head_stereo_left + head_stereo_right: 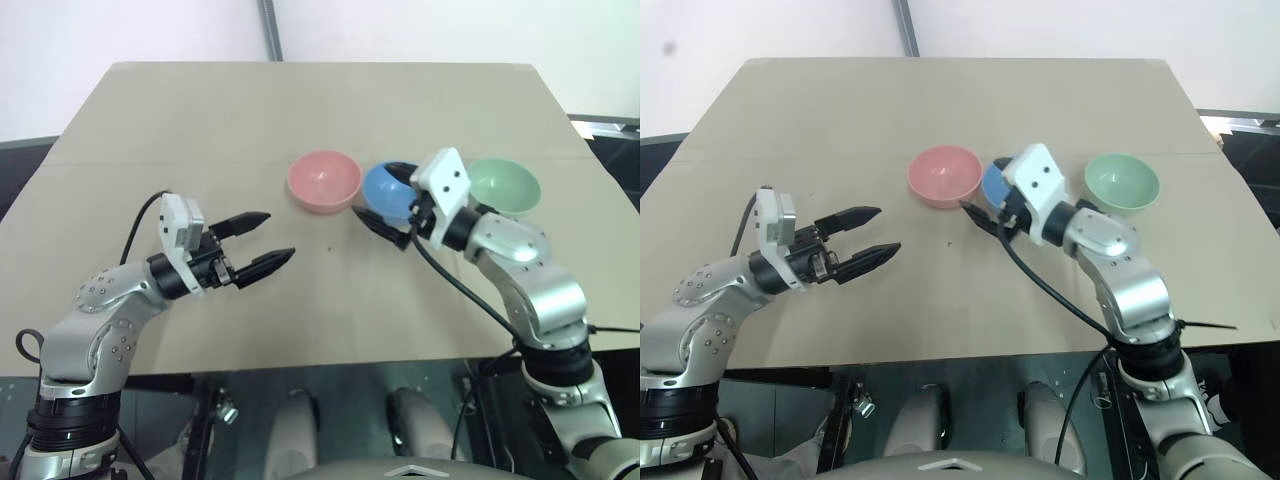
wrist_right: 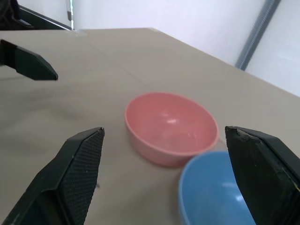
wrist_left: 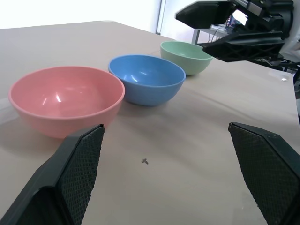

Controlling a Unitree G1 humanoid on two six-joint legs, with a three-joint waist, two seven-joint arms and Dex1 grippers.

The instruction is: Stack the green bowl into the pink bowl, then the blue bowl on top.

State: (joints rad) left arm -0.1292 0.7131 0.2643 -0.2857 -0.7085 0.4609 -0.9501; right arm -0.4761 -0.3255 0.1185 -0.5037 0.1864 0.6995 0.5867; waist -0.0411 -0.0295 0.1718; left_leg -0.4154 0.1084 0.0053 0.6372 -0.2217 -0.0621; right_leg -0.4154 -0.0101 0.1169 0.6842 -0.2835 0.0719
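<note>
Bowls unstacked — apparently; grippers open.

A flat beige table (image 1: 250,320) carries three small round plastic bowls in a row: the salmon-pink bowl (image 1: 323,181), the sky-blue bowl (image 1: 385,192) just right of it, the mint-green bowl (image 1: 505,185) beyond the blue.

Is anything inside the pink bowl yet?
No. The pink bowl is empty; its whole inside shows in both wrist views. The blue bowl and green bowl sit beside it on the table, unstacked.
</note>
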